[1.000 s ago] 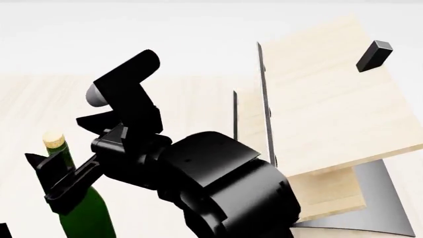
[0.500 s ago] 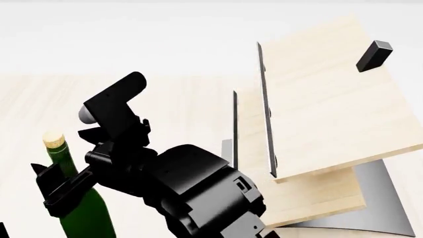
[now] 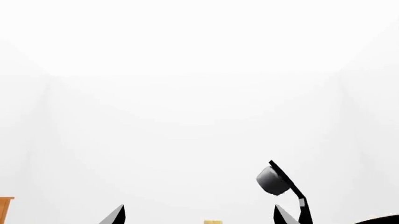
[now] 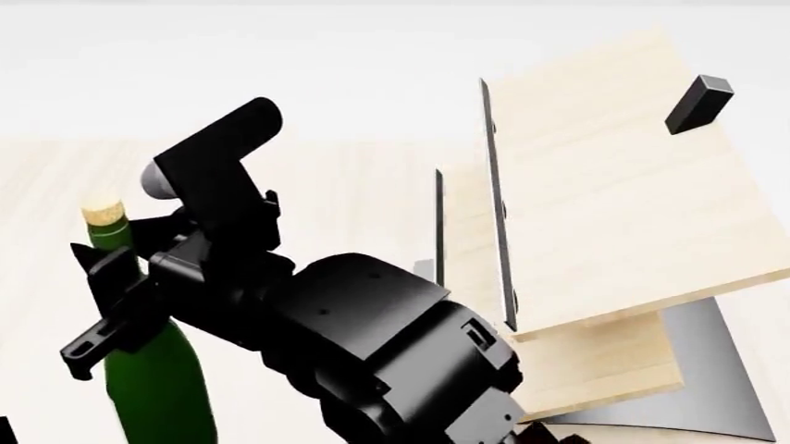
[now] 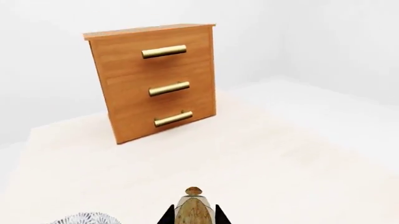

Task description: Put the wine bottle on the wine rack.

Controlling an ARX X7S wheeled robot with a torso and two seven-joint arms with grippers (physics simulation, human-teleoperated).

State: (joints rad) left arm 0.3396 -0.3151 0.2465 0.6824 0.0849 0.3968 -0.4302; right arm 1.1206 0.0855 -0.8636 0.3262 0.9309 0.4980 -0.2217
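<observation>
The wine bottle [image 4: 154, 379], dark green with a tan cork [image 4: 104, 215], stands upright at the left of the head view. My right gripper [image 4: 114, 294] is shut on its neck just below the cork. In the right wrist view the jaws [image 5: 193, 217] close on a tan-brown rounded top. The wine rack [image 4: 617, 185], with tilted light-wood boards, a black peg [image 4: 698, 104] and a grey base [image 4: 709, 370], stands to the right, apart from the bottle. My left gripper [image 3: 201, 217] is open; the cork [image 3: 213, 221] shows between its fingertips.
An orange-brown cabinet [image 5: 156, 79] with brass handles stands at the far side of the pale wooden table [image 5: 281, 163]. A patterned grey-white bowl [image 5: 81, 218] lies near the bottle. The right arm's camera block [image 3: 274, 179] shows in the left wrist view.
The bottle has risen in the head view, its cork now higher. My right gripper and wrist moved up with it, still closed on the neck.
</observation>
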